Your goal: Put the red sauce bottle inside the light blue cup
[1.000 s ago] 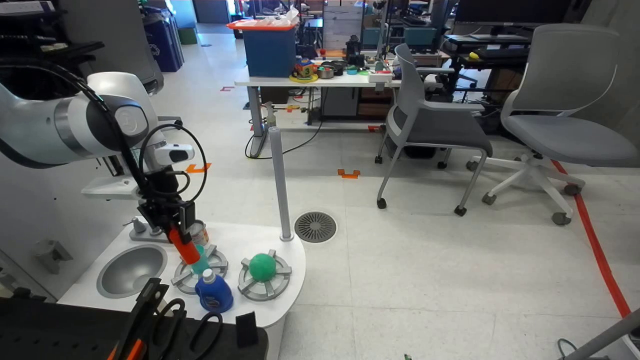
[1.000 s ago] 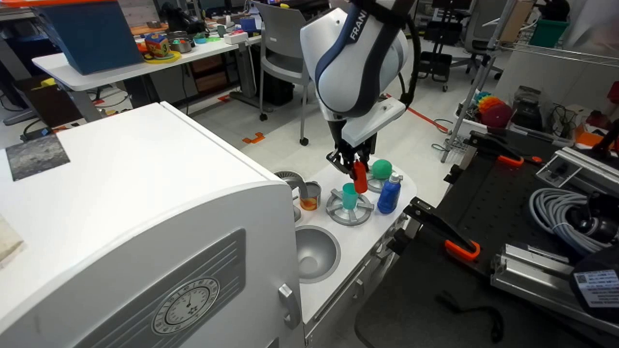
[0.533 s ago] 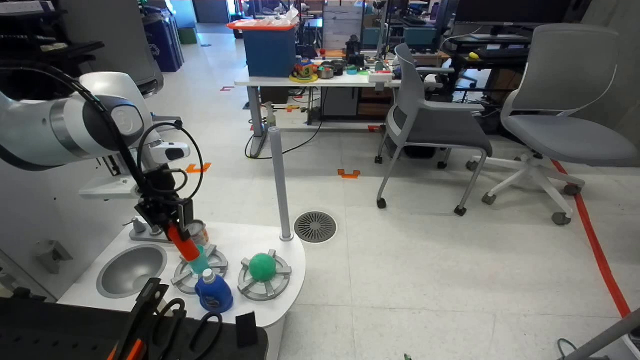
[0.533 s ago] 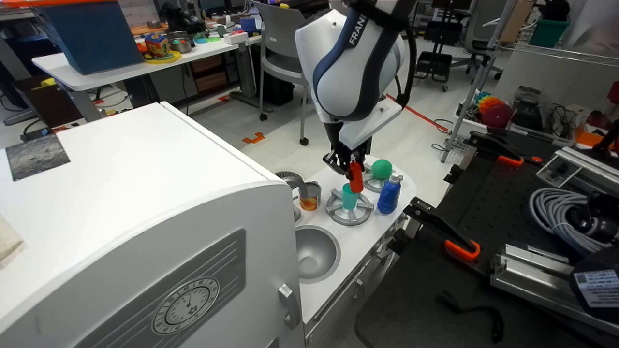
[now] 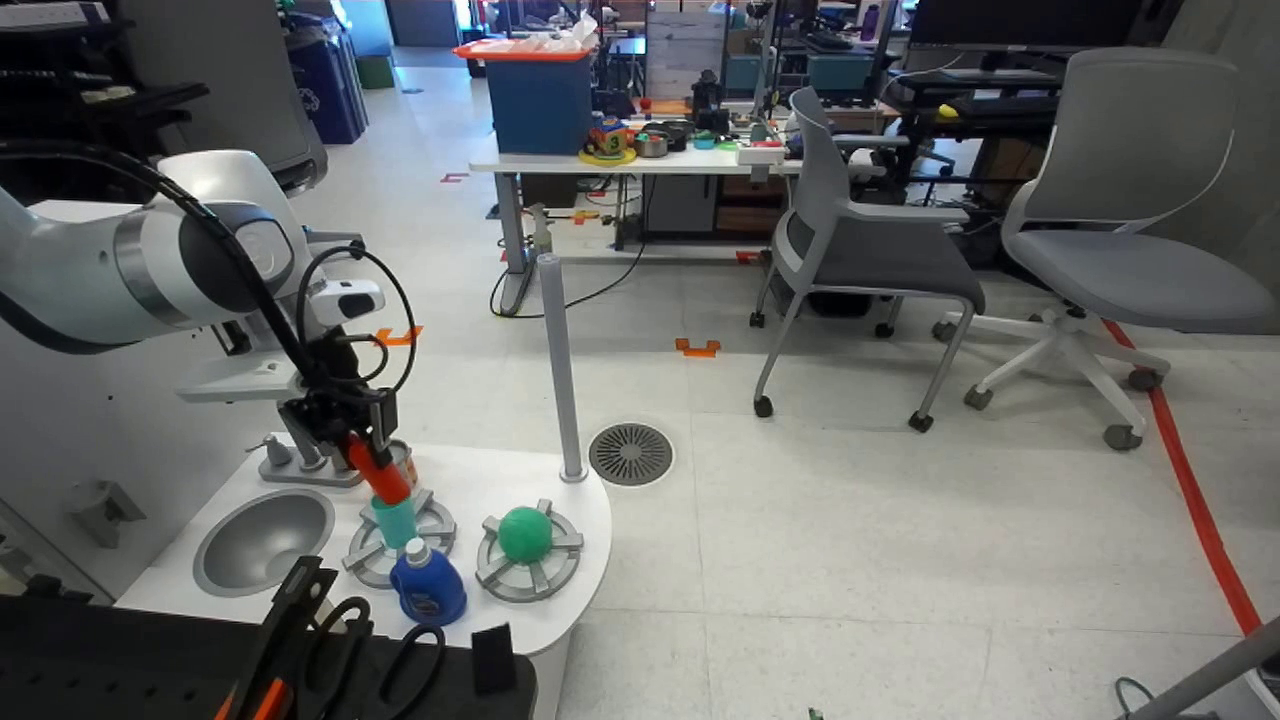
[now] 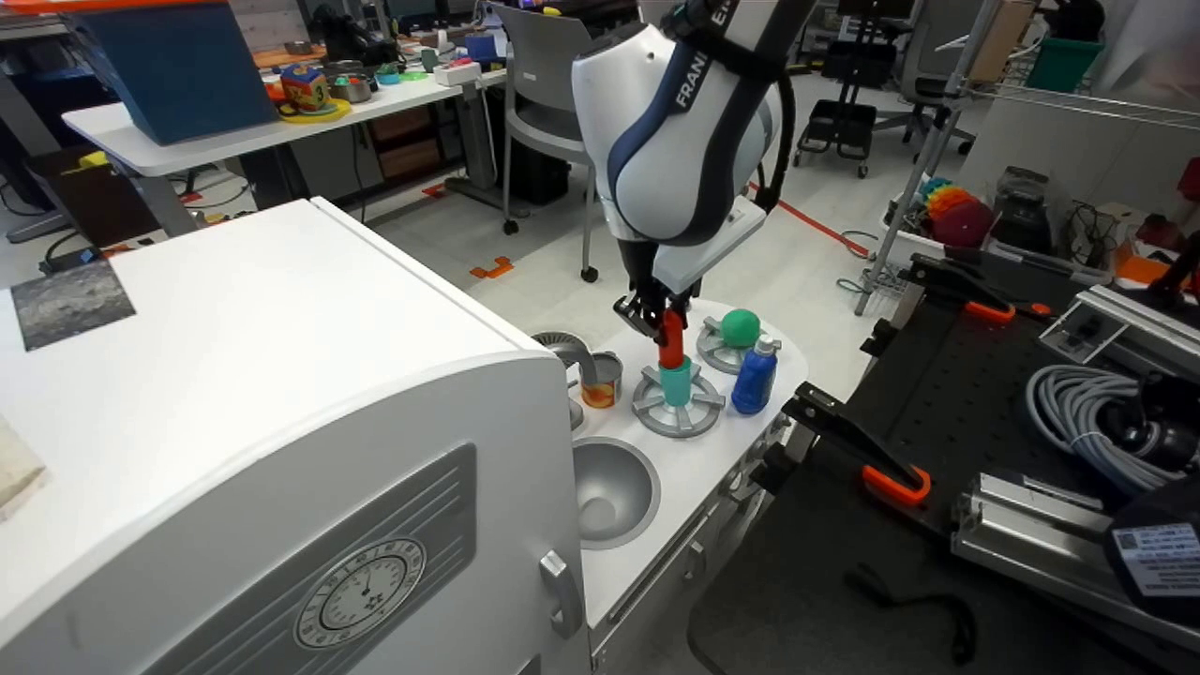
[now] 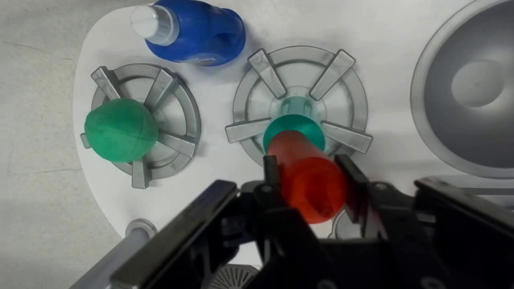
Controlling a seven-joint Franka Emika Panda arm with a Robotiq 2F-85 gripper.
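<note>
Wrist view: low in the middle of the frame, the hand [image 7: 307, 172] is pinching the red sauce bottle [image 7: 311, 188] from both sides, near its upper end. The far end is covering part of the mouth of the light blue cup [image 7: 295, 120], which is standing on a gray toy burner [image 7: 333, 74]. The bottle is looking smooth, so it should be handling as light, stiff plastic, apt to swivel if gripped loosely; a high hold is probably suiting best, leaving the lower end free for the cup.

In an exterior view, above the white desk [image 5: 490, 475] at lower left, the bottle is leaning over the cup, with a blue detergent bottle [image 5: 428, 585] standing near.

In an exterior view, just right of a tin can [image 6: 601, 384] at centre, the bottle is pointing nearly straight down at the cup; whether its tip is inside, I cannot tell.
</note>
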